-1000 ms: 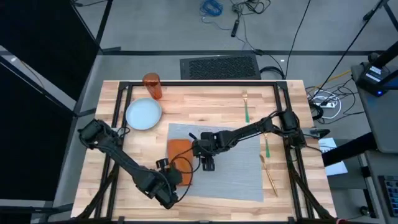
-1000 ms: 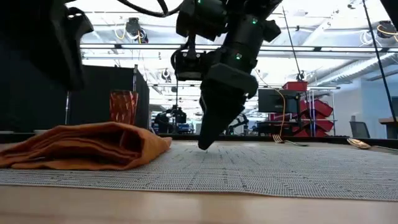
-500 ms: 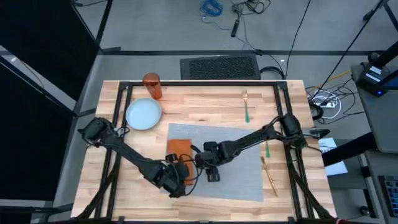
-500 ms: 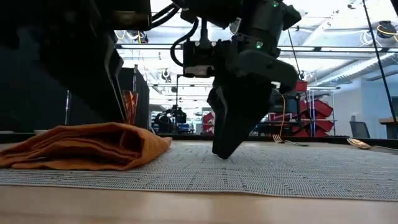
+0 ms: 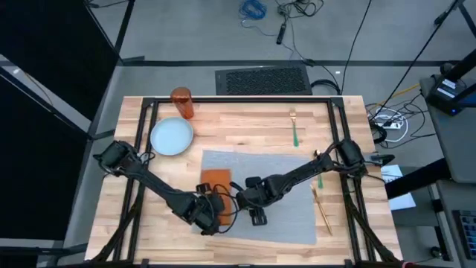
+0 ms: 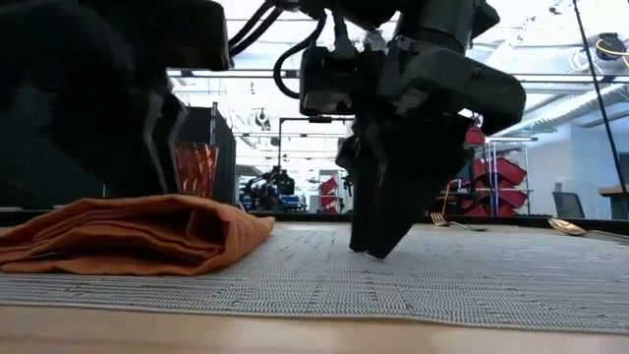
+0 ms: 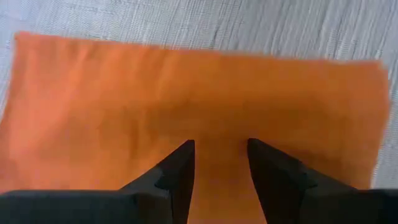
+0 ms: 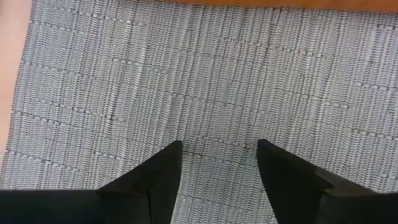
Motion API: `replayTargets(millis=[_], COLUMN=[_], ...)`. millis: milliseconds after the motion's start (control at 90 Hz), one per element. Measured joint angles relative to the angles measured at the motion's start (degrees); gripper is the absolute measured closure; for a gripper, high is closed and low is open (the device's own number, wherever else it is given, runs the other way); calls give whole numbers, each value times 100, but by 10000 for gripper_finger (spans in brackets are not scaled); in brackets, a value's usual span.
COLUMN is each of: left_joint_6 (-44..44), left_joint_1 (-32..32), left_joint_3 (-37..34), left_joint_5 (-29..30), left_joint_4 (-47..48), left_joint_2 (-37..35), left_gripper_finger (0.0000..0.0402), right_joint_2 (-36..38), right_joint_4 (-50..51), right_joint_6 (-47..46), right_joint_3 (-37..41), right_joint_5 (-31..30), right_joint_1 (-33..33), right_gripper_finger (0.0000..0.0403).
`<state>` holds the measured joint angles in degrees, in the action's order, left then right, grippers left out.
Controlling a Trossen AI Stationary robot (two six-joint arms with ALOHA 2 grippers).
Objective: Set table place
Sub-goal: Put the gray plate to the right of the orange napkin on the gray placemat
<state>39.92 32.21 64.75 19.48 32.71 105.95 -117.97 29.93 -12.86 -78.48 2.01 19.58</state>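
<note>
The grey placemat (image 5: 286, 186) lies flat on the wooden table (image 5: 245, 123). A folded orange napkin (image 5: 216, 179) rests on the mat's left part. My left gripper (image 7: 221, 163) stands open just over the napkin's near half (image 7: 186, 93), fingers pointing down. My right gripper (image 8: 217, 163) is open over bare mat (image 8: 205, 81) to the right of the napkin, its tips (image 6: 378, 248) down at the weave. The pale-blue plate (image 5: 172, 136) and orange tumbler (image 5: 182, 103) stand at the far left. Green-handled cutlery (image 5: 294, 128) lies to the right. My left gripper comes at the napkin (image 6: 138, 231) from above with spread fingers; whether its tips touch the cloth I cannot tell. My right gripper points steeply down at the placemat (image 6: 442, 270); its tips reach the mat's surface in the low view, but touch cannot be told.
A second green-handled piece (image 5: 320, 177) and a gold piece (image 5: 323, 211) lie along the mat's right edge. The black frame rails (image 5: 145, 126) run along both table sides. Bare wood lies between the plate and the far fork.
My right gripper has moved toward the table's near edge across the mat and come down lower to it. My left gripper has moved from beyond the napkin's near end toward the far edge, to stand over the napkin. The napkin and mat have slid slightly to the right and toward the near edge.
</note>
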Motion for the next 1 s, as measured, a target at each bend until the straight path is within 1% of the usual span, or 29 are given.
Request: replayTargets(millis=[144,278,467,689,833,911,1000], left_joint_6=[-4,31,228,302,136,55,-8], left_joint_1=[0,2,50,79,72,50,28], left_joint_3=[-142,-146,-151,-138,67,256,480], left_joint_5=[-119,-153,-379,-388,-219,-89,232], left_joint_4=[-273,-283,-385,-349,-88,296,727], left_joint_2=[11,11,11,13,4,-57,-174], left_gripper_finger=[268,268,269,269,269,268,268], right_joint_2=[0,-4,-9,-5,183,357,691], right_joint_4=[66,88,115,142,380,488,554], right_joint_6=[27,172,388,455,417,411,412], right_joint_3=[16,24,28,29,68,92,73], right_joint_5=[25,66,189,212,147,97,-111], right_joint_1=[49,18,-85,-136,-134,-134,-148], right_gripper_finger=[211,211,211,211,211,211,211])
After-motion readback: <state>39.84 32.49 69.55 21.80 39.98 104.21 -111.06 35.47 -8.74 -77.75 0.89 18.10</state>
